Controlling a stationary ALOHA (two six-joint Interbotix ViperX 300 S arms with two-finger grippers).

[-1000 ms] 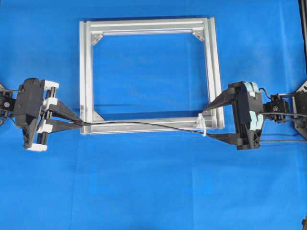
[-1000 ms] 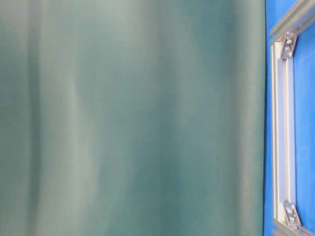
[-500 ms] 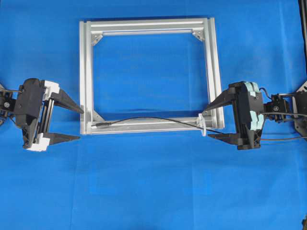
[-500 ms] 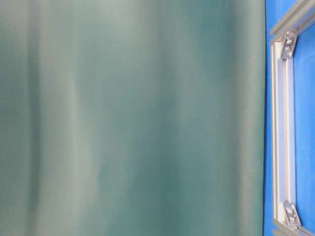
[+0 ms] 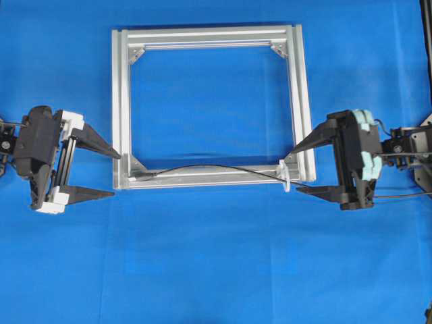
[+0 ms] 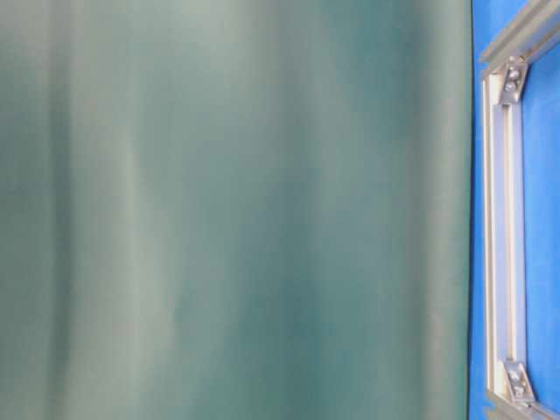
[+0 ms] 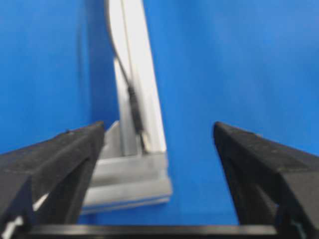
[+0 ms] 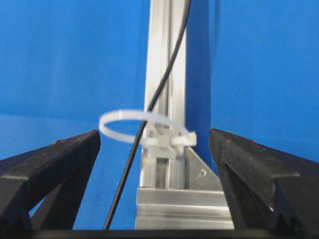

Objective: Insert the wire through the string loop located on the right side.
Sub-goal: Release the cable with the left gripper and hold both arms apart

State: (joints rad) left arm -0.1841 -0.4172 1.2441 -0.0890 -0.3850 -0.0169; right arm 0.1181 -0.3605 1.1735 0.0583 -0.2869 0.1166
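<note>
A blue cloth (image 5: pixel 223 270) covers the table. On it lies a square frame (image 5: pixel 120 101) of silver aluminium bars. Two black robot arms face it from either side. The left gripper (image 5: pixel 115 174) has its jaws spread wide, holding nothing, level with the frame's lower left corner. The right gripper (image 5: pixel 295 171) is likewise wide open and empty, at the lower right corner.

The wire (image 5: pixel 209 167) is thin, black and flexible. It lies in a shallow arc along the frame's lower bar, its slightly thicker plug tip (image 7: pixel 134 110) resting near the lower left corner. At the right end it passes through the string loop (image 8: pixel 119 118), a small white, translucent ring fastened to the bar, then trails off toward the right arm.
</note>
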